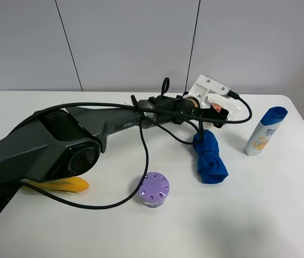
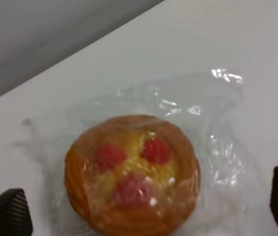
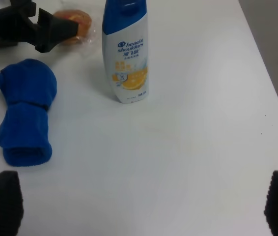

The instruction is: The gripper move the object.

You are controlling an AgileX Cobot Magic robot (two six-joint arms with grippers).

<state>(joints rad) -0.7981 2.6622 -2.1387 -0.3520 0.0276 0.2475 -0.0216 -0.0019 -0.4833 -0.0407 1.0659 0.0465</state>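
The orange tart, with red spots and a crinkly clear wrapper, lies on the white table. My left gripper is open, with one black fingertip on each side of the tart and clear of it. In the exterior high view this gripper is at the far middle of the table and hides most of the tart. The right wrist view shows the tart behind the left gripper's jaws. My right gripper is open and empty above bare table, and out of the exterior high view.
A blue rolled cloth lies just in front of the left gripper. A white and blue shampoo bottle stands to the right. A purple round vented container sits at the front middle. A yellow object lies under the left arm.
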